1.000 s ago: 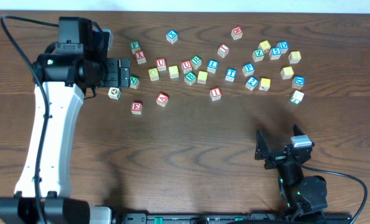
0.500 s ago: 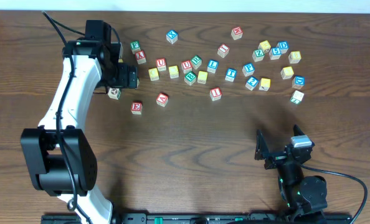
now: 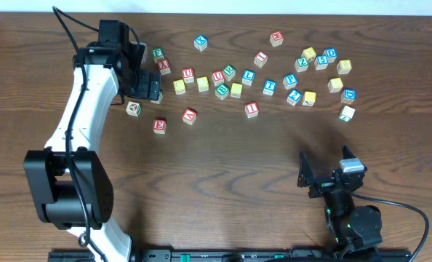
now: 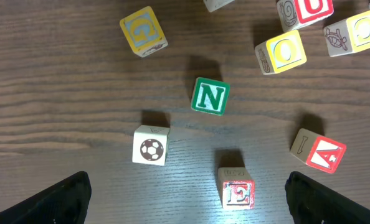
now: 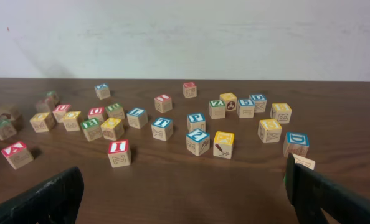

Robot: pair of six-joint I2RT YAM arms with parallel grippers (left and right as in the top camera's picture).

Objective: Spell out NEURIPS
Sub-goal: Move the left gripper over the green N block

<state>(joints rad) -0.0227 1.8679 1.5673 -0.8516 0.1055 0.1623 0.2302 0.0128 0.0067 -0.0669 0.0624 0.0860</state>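
In the left wrist view a green N cube (image 4: 210, 96) lies ahead of my open left gripper (image 4: 186, 208). A red E cube (image 4: 237, 193) sits on the table between its fingers (image 4: 60, 199), touching neither. Overhead, the left gripper (image 3: 145, 89) hangs over the left end of the scattered cubes and covers the N. The red E (image 3: 159, 125), red U (image 3: 188, 74), red I (image 3: 252, 109) and blue P (image 3: 289, 81) lie apart. My right gripper (image 3: 324, 176) rests open and empty near the front right; its view shows the I (image 5: 118, 149) and P (image 5: 196, 119).
Near the N are a soccer-ball cube (image 4: 151, 148), a red A cube (image 4: 319, 151), a yellow G cube (image 4: 143, 31) and a yellow O cube (image 4: 281, 51). More lettered cubes spread across the back, such as a blue T (image 3: 270, 86) and blue L (image 3: 248, 75).
The left arm has swung into a different pose, elbow now toward the front left, with its gripper staying over the cubes at the left. The right arm has not moved.
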